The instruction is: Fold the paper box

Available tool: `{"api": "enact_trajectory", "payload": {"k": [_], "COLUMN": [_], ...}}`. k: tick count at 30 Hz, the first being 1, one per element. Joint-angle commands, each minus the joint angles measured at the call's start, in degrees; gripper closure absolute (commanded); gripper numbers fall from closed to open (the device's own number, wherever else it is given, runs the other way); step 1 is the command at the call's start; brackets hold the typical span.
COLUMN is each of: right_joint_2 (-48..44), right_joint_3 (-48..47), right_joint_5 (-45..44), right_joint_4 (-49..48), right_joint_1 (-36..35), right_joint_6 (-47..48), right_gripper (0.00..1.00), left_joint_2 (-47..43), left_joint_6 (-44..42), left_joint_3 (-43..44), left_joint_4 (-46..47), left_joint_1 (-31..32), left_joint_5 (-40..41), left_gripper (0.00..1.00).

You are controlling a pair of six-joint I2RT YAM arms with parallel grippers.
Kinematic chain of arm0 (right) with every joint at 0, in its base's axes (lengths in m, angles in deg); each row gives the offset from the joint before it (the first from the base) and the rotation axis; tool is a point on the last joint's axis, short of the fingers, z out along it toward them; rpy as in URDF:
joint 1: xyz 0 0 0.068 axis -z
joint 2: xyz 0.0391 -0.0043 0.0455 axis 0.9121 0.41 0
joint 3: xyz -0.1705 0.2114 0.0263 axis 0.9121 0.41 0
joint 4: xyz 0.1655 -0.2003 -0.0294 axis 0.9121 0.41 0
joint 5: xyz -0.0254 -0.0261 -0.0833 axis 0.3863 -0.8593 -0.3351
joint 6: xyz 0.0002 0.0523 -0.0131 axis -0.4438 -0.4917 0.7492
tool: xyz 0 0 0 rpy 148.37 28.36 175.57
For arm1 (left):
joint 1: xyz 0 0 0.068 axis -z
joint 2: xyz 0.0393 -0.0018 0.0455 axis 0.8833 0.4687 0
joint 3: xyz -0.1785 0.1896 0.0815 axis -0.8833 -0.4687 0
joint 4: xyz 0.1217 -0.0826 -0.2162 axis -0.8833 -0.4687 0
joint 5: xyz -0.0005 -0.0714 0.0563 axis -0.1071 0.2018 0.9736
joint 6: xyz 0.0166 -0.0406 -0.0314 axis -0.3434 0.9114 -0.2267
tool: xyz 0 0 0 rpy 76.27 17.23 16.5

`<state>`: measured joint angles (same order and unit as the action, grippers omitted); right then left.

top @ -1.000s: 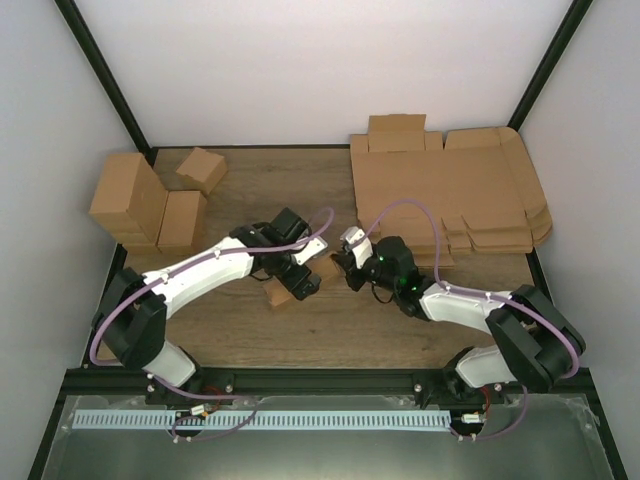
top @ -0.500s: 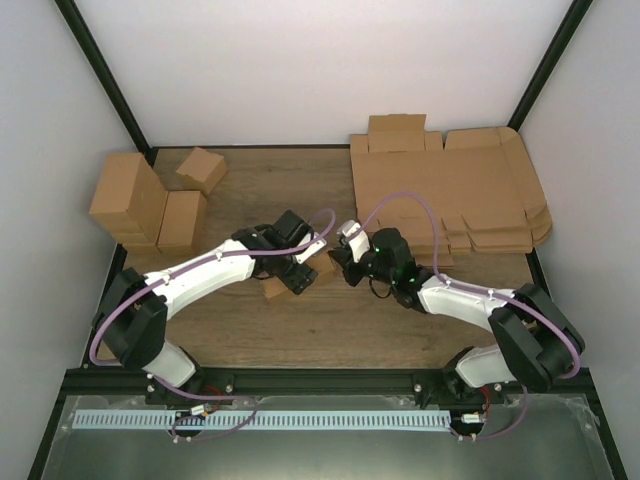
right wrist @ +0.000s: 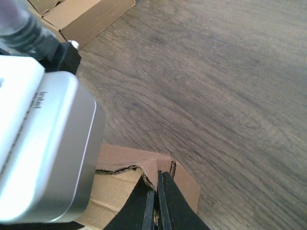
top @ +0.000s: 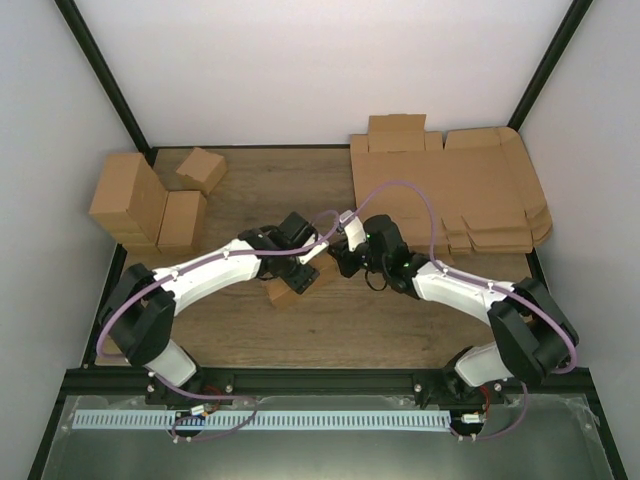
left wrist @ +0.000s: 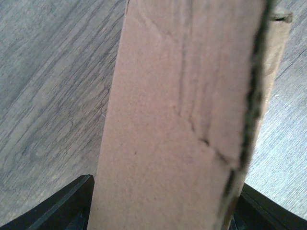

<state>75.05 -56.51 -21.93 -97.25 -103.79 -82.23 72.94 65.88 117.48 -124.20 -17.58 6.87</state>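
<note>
Mid-counter (top: 300,190), the paper box (top: 288,292) lies as a long narrow brown piece, one end toward the near-left edge and the other up between the two wrists. Its inside isn't visible in any view, so contents can't be told. In the right wrist view its end shows a ragged die-cut edge and a flap standing up (right wrist: 120,187).

L arm (top: 210,268) comes in low from the box's left, wrist bent over it. Left fingers (left wrist: 67,206) sit wide apart, one each side of the box (left wrist: 168,120), w/ no gap seen btw pads and card, so they look clamped on its side walls.

R arm (top: 450,285) stretches in from the box's right. Right fingers (right wrist: 139,211) are closed tight together, tips at the flap's edge. Can't tell if any card is pinched.

A silver camera housing (right wrist: 43,143) hides much of the box there. The left wrist view crops the box top and bottom.

Well behind-right of the box: pile of flat sheets (top: 450,185). Behind-left: made-up boxes (top: 130,200).
</note>
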Motion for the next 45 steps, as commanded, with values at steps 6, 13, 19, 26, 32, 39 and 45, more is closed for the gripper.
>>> {"api": "enact_trajectory", "payload": {"k": [6,13,19,26,32,39,45], "right_joint_2": [0.51,0.56,-0.22,-1.06,-0.57,2.34,-0.44], "right_joint_3": [-1.06,3.22,7.47,14.88,20.06,22.0,21.96], "right_joint_5": [-0.95,-3.82,-8.21,-13.27,-13.0,-13.16,-14.46], "right_joint_4": [0.84,-3.21,-7.75,-18.5,-25.0,-27.51,-25.22], "right_joint_1": [0.12,-0.08,-2.63,-5.93,-6.04,-6.66,-7.0], "right_joint_6": [-2.96,-2.79,-3.49,-5.31,-5.94,-6.53,-6.75], "right_gripper": [0.99,0.99,0.99,0.99,0.99,0.99,0.99], "left_joint_2": [1.61,1.58,1.76,1.79,1.67,1.88,1.76], "left_joint_6": [1.01,2.35,3.53,5.16,5.45,5.8,5.07], "left_joint_3": [1.96,2.1,1.79,1.11,0.35,0.01,0.07], "left_joint_4": [0.2,0.5,1.23,2.18,2.4,3.23,3.23], "left_joint_1": [0.62,0.73,1.82,3.51,4.02,4.09,4.53], "left_joint_5": [0.86,1.87,3.7,6.48,7.06,6.4,6.32], "left_gripper": [0.3,0.33,0.34,0.36,0.36,0.36,0.36]}}
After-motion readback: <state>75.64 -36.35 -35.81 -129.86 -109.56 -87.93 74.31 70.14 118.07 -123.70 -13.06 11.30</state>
